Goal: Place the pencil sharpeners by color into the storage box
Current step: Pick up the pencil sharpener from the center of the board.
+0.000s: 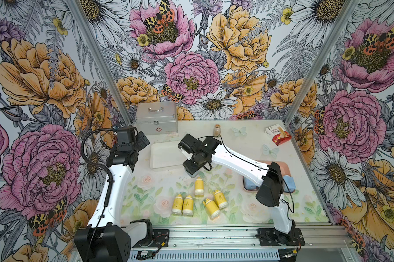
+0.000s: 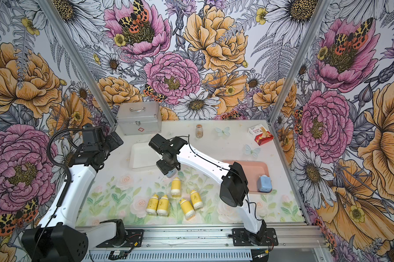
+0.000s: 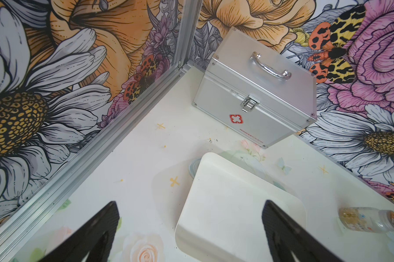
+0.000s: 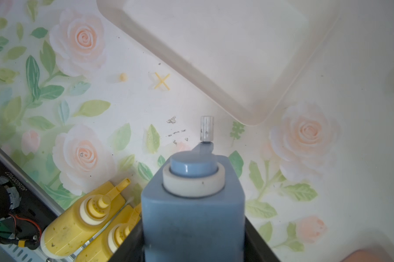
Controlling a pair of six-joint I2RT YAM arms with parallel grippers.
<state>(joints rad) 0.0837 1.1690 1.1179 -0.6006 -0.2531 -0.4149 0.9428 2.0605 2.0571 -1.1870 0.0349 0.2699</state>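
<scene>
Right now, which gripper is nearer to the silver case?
Left. The left gripper, open, faces the silver case from beside the white tray. The right gripper, holding a blue sharpener, hangs farther off, at the tray's near edge.

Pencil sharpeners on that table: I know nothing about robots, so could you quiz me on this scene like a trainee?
1. How many yellow pencil sharpeners lie on the table?
2. True or false: the left end effector is shut on something.
3. The right end effector grips a sharpener of which colour? A yellow, B light-blue, C pink.
Key: 1. five; 2. false, it is open and empty; 3. B.
</scene>
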